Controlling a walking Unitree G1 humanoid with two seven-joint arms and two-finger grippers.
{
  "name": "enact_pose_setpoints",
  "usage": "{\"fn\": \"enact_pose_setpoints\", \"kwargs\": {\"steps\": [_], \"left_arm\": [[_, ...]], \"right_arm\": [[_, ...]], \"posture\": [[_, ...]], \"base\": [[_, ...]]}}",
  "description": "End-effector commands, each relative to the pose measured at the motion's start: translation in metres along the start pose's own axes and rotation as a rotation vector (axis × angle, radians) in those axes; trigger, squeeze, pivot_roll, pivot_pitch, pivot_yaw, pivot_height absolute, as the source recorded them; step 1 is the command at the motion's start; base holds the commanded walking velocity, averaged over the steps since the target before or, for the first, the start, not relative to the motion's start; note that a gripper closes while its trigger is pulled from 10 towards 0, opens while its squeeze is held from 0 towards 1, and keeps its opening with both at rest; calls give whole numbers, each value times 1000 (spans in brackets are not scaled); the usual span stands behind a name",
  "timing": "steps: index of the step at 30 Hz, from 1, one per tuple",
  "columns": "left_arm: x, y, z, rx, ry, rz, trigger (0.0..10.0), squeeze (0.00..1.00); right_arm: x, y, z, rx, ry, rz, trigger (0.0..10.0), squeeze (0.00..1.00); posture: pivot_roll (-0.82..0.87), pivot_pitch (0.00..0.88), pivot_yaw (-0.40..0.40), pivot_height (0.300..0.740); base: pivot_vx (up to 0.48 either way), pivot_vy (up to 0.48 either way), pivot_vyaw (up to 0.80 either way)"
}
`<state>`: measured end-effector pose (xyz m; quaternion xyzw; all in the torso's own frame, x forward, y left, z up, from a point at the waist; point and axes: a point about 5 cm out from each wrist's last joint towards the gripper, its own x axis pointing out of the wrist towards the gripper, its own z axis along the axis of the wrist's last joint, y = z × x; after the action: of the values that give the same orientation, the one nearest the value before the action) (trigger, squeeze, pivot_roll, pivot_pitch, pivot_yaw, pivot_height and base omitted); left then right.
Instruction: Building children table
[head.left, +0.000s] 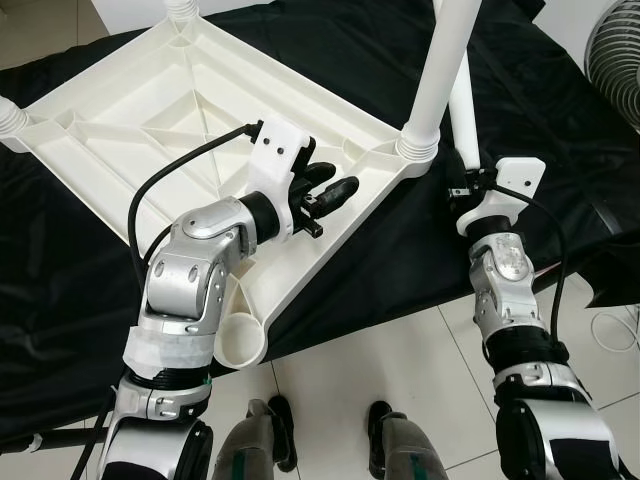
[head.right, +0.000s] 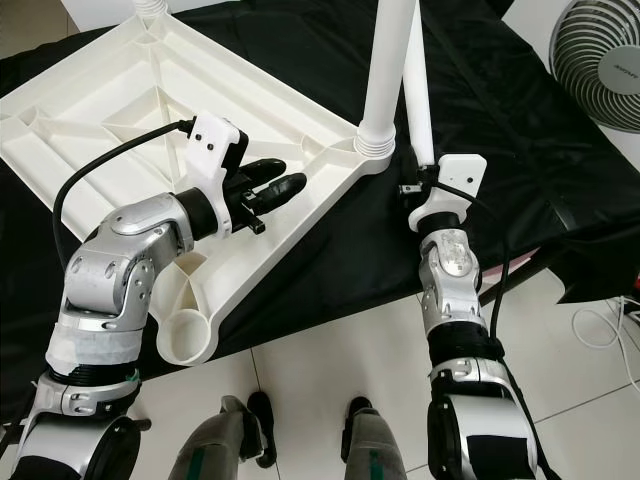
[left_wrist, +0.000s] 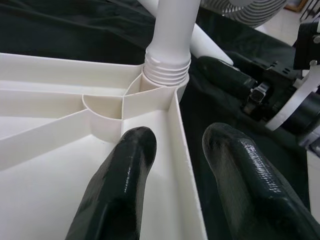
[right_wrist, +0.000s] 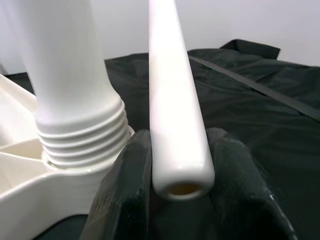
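A white plastic table top (head.left: 120, 120) lies upside down on a black cloth (head.left: 400, 250). A white leg (head.left: 440, 70) stands screwed into its near right corner, and stubs of two more show at the far corners. The near corner socket (head.left: 240, 340) is empty. My left gripper (head.left: 335, 185) is open astride the table's right rim (left_wrist: 187, 165), one finger (left_wrist: 125, 185) inside it and the other outside. My right gripper (head.left: 462, 185) is shut on a loose white leg (right_wrist: 172, 100), which tilts up just beside the screwed-in leg (right_wrist: 70, 75).
A standing fan (head.left: 615, 50) is at the far right. The black cloth ends near my feet (head.left: 280, 430), with white tiled floor in front. A white cable (head.left: 615, 330) lies on the floor at the right.
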<state>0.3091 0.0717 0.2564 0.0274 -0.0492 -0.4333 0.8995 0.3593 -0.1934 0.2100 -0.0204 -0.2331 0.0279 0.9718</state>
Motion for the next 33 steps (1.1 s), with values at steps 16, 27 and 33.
{"fn": "enact_pose_setpoints", "kwargs": {"steps": [16,27,33], "left_arm": [[5,-22,-54,74,325,-195,10000,0],[23,0,-57,84,341,81,0,0],[29,1,-60,109,356,126,0,0]], "right_arm": [[-15,-22,36,-32,-77,-85,10000,0],[-18,-26,48,-41,-91,-99,10000,0],[-18,-27,53,-45,-94,-98,10000,0]], "posture": [[-97,230,120,740],[-105,230,121,740],[-107,230,122,740]], "base": [[0,0,0],[0,0,0],[0,0,0]]}}
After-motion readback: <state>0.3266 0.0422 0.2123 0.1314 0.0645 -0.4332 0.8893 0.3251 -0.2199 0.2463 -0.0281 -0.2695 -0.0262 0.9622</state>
